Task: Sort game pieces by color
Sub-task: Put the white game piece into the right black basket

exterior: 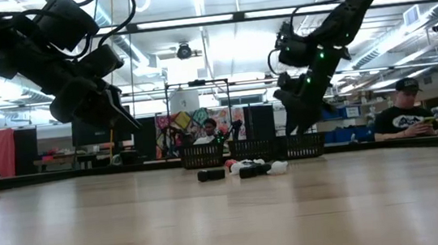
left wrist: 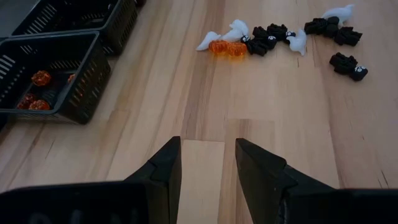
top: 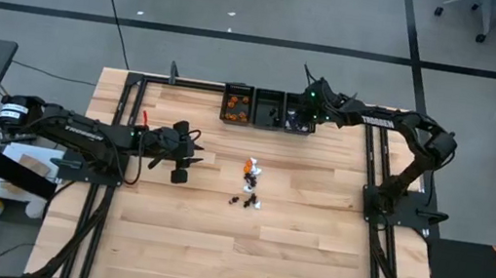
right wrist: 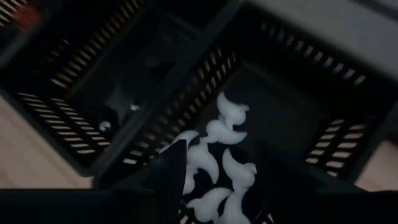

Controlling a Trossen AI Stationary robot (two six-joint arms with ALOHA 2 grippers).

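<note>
The loose game pieces [top: 249, 185] lie in a small pile mid-table: orange [left wrist: 227, 48], white [left wrist: 239, 28] and black [left wrist: 348, 65]. Three black bins stand along the far edge. The left one holds orange pieces [left wrist: 38, 79], and the right one holds white pieces [right wrist: 217, 158]. My left gripper [top: 182, 161] hovers open, left of the pile, its fingers [left wrist: 208, 165] pointing at it above bare wood. My right gripper [top: 306, 110] is open above the white bin [right wrist: 292, 118], touching nothing.
The middle bin [top: 267, 108] holds black pieces. Black frame rails [top: 375, 178] run along the table's sides, and the right arm's base [top: 405, 207] stands at the right edge. Bare wood [top: 240, 256] stretches toward the near edge. A person [exterior: 402, 119] sits beyond the table.
</note>
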